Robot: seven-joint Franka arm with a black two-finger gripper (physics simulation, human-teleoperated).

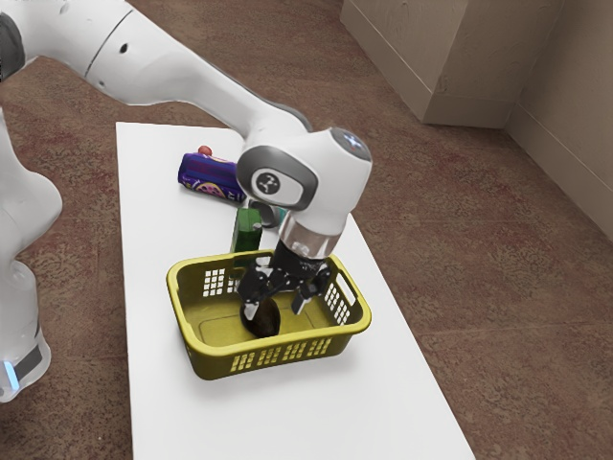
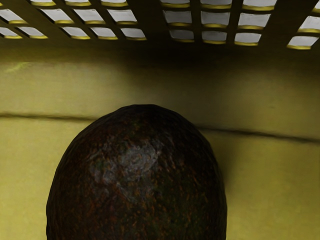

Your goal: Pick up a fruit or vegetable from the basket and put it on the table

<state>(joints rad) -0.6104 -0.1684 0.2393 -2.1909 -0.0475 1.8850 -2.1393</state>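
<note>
Because the gripper (image 1: 275, 308) stands wide open and has hold of nothing, it is better to centre it first over the dark avocado (image 1: 261, 321), which lies inside the yellow basket (image 1: 213, 364). Then it should go straight down, one finger at each side, close gently around the thick part, and rise clear before crossing to the table (image 1: 172, 422).
</note>
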